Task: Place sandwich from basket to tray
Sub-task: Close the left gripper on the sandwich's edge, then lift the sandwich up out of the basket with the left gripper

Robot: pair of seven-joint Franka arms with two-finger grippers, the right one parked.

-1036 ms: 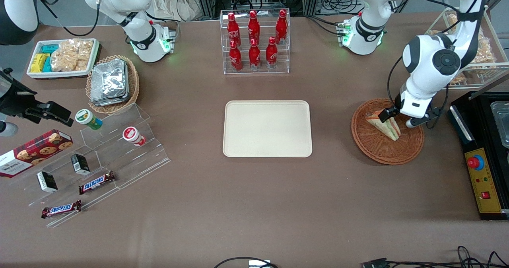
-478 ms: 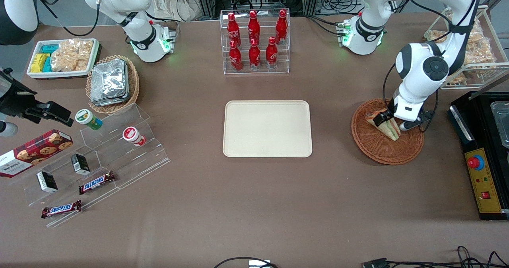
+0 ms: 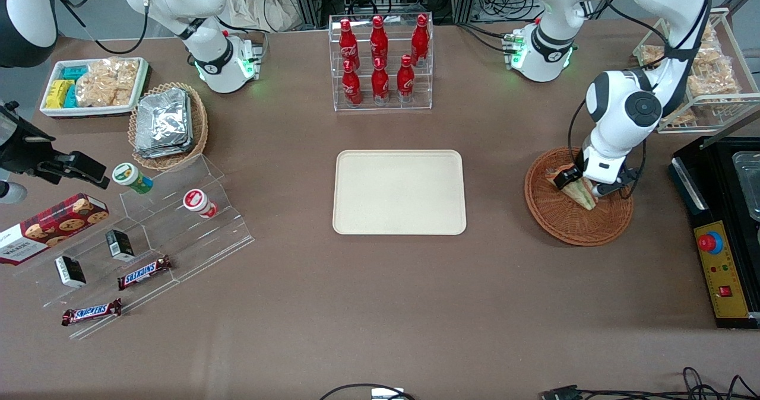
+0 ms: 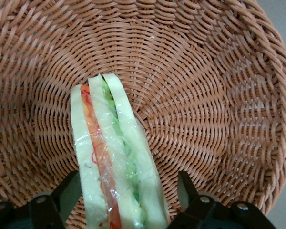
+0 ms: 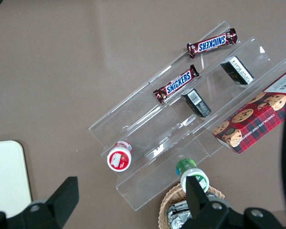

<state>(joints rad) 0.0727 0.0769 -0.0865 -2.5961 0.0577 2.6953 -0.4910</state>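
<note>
The sandwich [image 3: 580, 193], a pale bread wedge with orange and green layers in clear wrap [image 4: 114, 157], lies in the reddish-brown wicker basket [image 3: 570, 225] toward the working arm's end of the table. My left gripper [image 3: 583, 183] is down inside the basket [image 4: 205, 95] and open. Its fingers [image 4: 70, 193] stand one on each side of the sandwich's wide end, the gripper [image 4: 127, 191] straddling it with a small gap showing on one side. The cream tray [image 3: 399, 192] lies bare at the table's middle, about half a basket's width from the basket.
A clear rack of red bottles [image 3: 380, 62] stands farther from the camera than the tray. A black control box [image 3: 721, 234] lies beside the basket at the table's end, with a wire rack of snack bags [image 3: 706, 73] above it. Acrylic snack shelves [image 3: 142, 240] lie toward the parked arm's end.
The left arm has folded in and the gripper has sunk lower into the basket, so its fingers now flank the sandwich. The sandwich has not moved.
</note>
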